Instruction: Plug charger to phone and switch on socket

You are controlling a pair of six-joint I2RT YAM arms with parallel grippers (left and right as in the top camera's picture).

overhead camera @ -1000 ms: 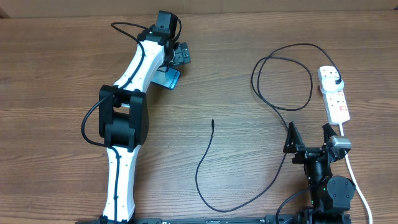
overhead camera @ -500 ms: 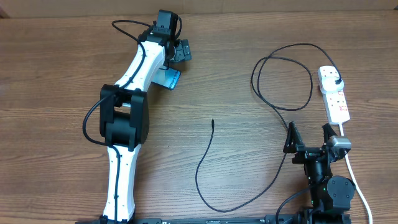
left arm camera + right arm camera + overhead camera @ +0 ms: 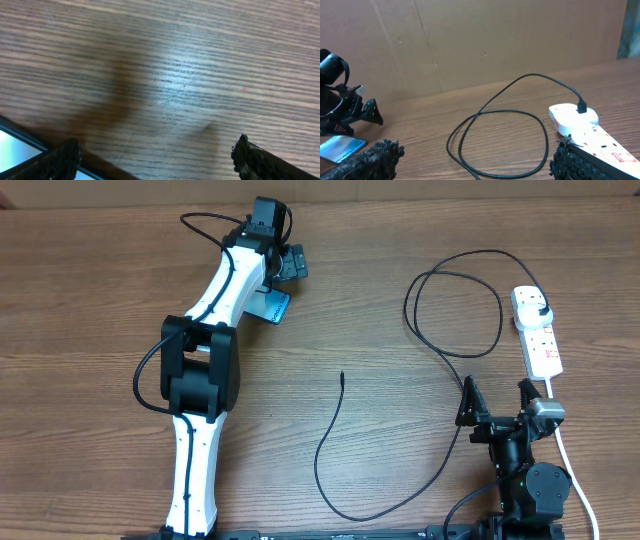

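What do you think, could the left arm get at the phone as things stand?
Probably yes: the left gripper hangs open just beside the phone, whose lit corner shows at the edge of the wrist view; nothing lies between them.

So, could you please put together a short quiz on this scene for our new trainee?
1. True or false: the cable is already plugged into the power strip.
2. Fill in: the right gripper has its jaws ____ (open/shut).
3. Which gripper is nearer the phone? A) left gripper B) right gripper
Key: 1 true; 2 open; 3 A.
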